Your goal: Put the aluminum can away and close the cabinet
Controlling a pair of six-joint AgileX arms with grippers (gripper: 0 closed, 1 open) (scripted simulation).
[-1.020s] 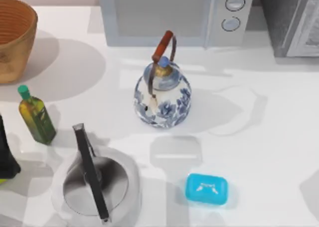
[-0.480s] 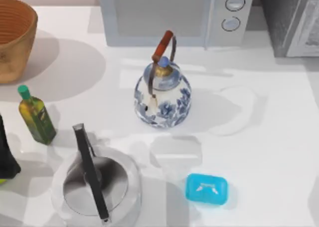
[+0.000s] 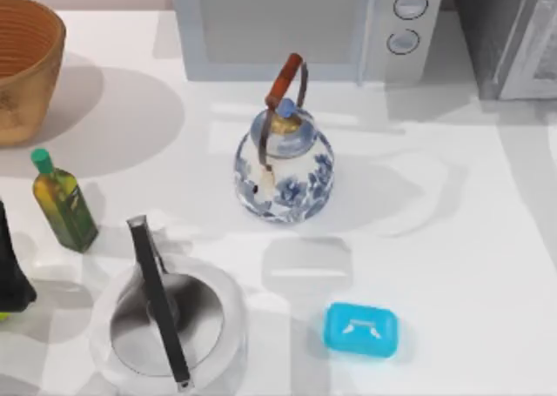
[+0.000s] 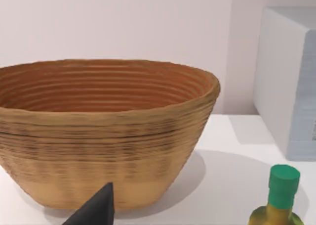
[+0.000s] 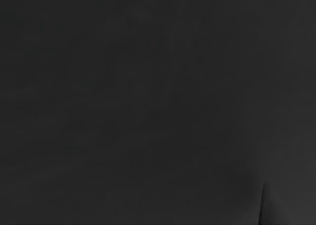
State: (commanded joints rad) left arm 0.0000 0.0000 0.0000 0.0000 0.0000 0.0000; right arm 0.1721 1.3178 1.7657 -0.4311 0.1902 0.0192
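I see no red can on the white table [image 3: 487,265], so I judge the aluminum can is already off the tabletop, either inside the cabinet [image 3: 505,39] or held by my right arm; I cannot say which. The cabinet stands just beside the microwave [image 3: 305,26], on its knob side, and its lighter framed door looks swung out at an angle, so closing it seems to be what is left. My right wrist view is dark, so I cannot tell whether my right fingers are spread or pinched, or what they hold.

My left arm sits parked at the table's edge, beyond the green oil bottle [image 3: 63,200] as seen from the microwave. In my left wrist view a dark fingertip [image 4: 96,210] points toward the woven basket [image 4: 103,131]; I cannot tell how far those fingers are apart, and nothing shows in them.

Counting from the microwave outward: one blue-and-white kettle [image 3: 284,165] in front of it, one steel kettle [image 3: 165,318] nearer me, one blue soap box [image 3: 361,330], one oil bottle, one basket, one cabinet, two round knobs.
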